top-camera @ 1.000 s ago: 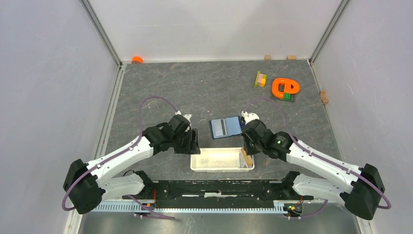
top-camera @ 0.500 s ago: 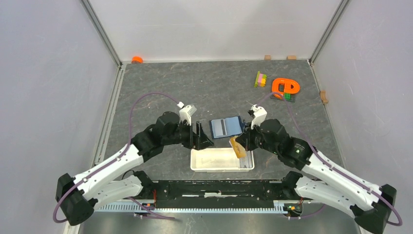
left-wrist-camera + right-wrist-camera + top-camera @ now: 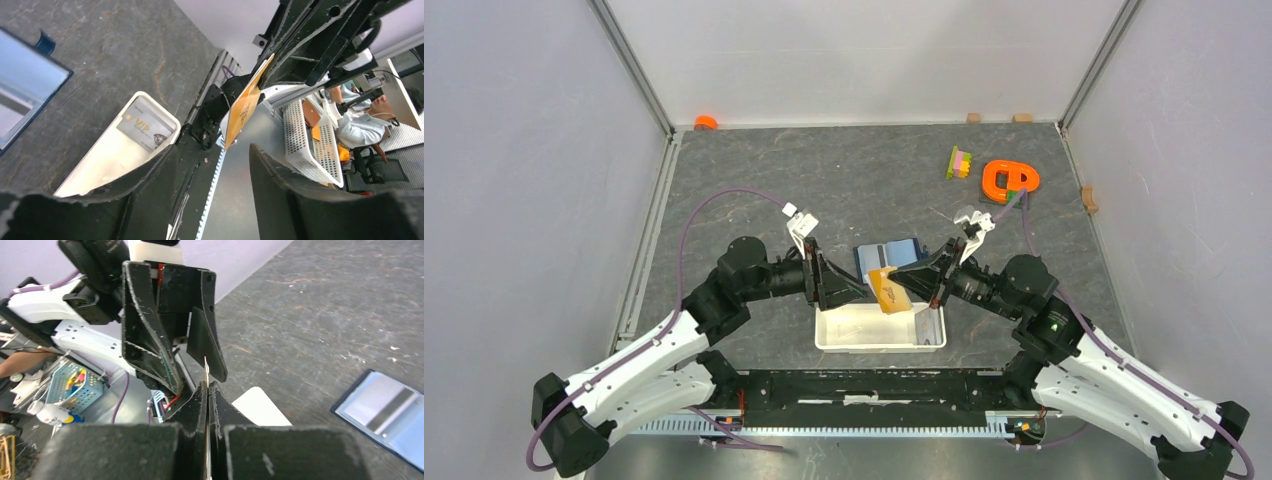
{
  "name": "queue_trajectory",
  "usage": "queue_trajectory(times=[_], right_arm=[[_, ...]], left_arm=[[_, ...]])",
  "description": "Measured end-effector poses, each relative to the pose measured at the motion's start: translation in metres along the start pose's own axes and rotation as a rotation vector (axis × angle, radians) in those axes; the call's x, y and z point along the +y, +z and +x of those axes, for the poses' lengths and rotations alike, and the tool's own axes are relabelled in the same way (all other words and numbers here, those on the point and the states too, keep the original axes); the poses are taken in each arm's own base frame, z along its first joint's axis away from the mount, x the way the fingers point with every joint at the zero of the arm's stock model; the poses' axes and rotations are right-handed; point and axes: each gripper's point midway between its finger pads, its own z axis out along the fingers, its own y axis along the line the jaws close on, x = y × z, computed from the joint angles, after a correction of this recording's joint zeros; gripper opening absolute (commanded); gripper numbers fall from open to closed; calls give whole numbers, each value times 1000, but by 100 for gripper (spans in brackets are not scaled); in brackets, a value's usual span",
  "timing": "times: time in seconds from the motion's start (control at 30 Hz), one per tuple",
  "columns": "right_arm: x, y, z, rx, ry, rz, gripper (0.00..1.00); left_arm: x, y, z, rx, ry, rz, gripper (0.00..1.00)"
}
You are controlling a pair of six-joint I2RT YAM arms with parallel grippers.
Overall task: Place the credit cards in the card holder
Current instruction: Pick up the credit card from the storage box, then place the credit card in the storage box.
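The orange card is out of the tray and held up between the two arms.

The right end effector [image 3: 902,284] has lifted the orange card [image 3: 886,290] from the end of the white tray [image 3: 879,347] and clenches it by one long edge. The left end effector [image 3: 844,288] has come across and stands released just in front of it, so a handover looks likely. The card's long axis seems to run across the right fingers, with its free edge toward the left one. The open wallet [image 3: 894,252] lies on the surface just beyond both, and a second card [image 3: 145,131] waits in the tray below.
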Motion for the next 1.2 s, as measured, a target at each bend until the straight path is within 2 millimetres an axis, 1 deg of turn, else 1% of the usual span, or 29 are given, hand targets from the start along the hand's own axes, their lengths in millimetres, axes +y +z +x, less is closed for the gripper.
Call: queue_trajectory(times=[0.13,0.3,0.37,0.43,0.53,0.57,0.87,1.03,1.2], right_arm=[[12,2,-1,-4,7,-69,0],[17,4,2,8,20,-102,0],[18,4,3,11,21,-112,0],[19,4,3,12,22,-118,0],[20,5,3,13,25,-120,0],[19,5,4,13,25,-118,0],[8,4,8,22,31,-63,0],[-2,0,14,31,36,-21,0],[-13,-3,9,3,28,34,0]], left_arm=[[-10,-1,0,-6,7,58,47],[-18,-2,-2,-15,10,97,36],[-20,-3,-3,-19,11,107,27],[-20,-2,-3,-22,7,111,16],[-20,-2,-2,-22,0,116,4],[-21,-2,-2,-21,-2,116,2],[-18,-3,3,-35,0,132,2],[-10,-3,10,-30,-9,115,2],[-5,-4,14,-27,-16,103,2]])
